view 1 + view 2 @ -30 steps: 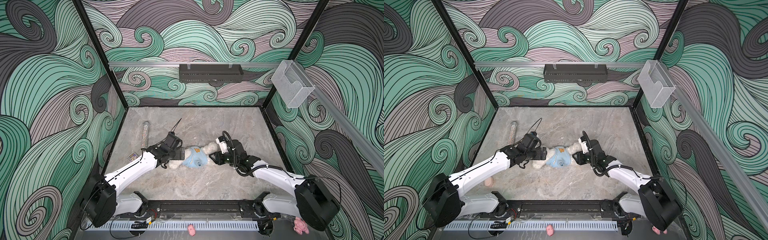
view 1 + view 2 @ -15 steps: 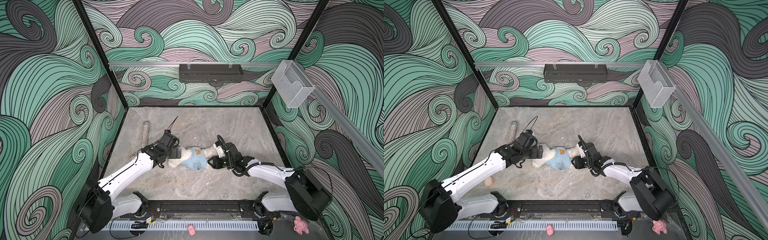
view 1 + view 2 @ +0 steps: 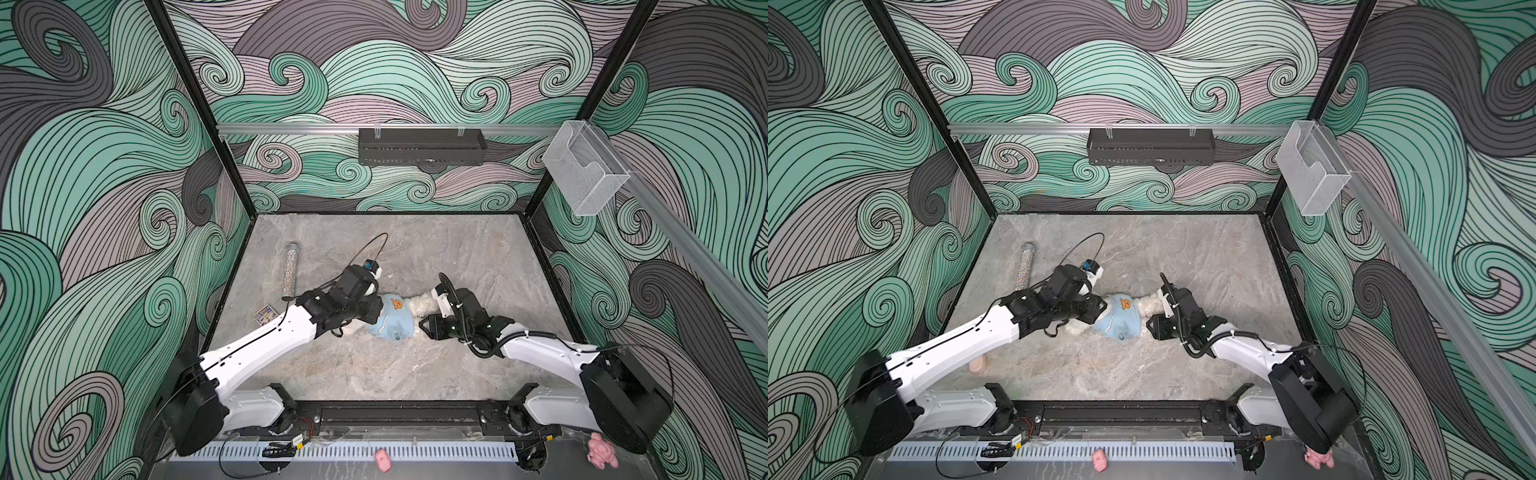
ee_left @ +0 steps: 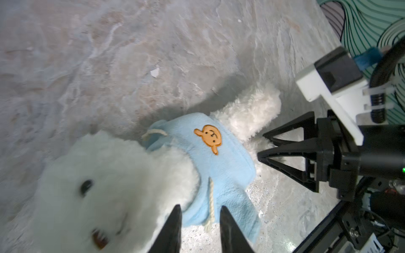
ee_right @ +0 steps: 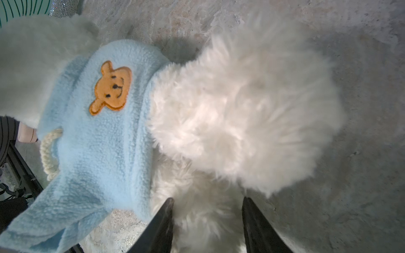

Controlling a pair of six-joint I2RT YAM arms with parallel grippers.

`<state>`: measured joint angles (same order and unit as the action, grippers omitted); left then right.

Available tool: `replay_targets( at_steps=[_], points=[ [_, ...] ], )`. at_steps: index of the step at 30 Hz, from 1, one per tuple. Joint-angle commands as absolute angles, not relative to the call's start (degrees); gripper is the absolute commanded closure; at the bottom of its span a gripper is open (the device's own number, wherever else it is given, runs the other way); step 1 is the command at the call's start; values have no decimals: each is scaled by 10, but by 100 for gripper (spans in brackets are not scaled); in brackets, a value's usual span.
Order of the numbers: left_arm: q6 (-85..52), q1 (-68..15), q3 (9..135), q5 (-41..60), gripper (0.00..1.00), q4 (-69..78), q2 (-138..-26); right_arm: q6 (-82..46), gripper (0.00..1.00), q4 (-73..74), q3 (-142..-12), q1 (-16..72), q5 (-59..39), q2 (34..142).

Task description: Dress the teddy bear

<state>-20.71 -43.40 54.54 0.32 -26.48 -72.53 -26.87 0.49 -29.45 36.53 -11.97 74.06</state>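
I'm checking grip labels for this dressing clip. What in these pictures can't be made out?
Whether the left gripper pinches the blue garment: left wrist view, blurred, jaws cut off by the frame edge.
Whether the right gripper holds the teddy bear by its leg: right wrist view, fur fills the gap.
The teddy bear's head: both top views, the left gripper covers it.
Print on the small card: in a top view, too small.

We are getting bright, even light throughout. Beside the teddy bear (image 4: pixel 98 175) a soft shadow is falling on the tabletop (image 4: pixel 131 54), and its face is blurring in the left wrist view.
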Motion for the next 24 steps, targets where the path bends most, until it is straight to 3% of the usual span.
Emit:
replay_targets(
  at_steps=[1,6,17,24],
  points=[
    [-188,-440,608,51,71,-302,-790,-267,50,-1,-290,368,-108,738],
    [-184,-440,640,61,74,-330,-872,-267,50,7,-287,368,-112,744],
    [-201,-440,613,53,74,-309,-899,-267,50,6,-282,369,-115,725],
    [-224,-439,602,75,90,-280,-910,-236,44,-72,-290,374,-136,630]
  ],
)
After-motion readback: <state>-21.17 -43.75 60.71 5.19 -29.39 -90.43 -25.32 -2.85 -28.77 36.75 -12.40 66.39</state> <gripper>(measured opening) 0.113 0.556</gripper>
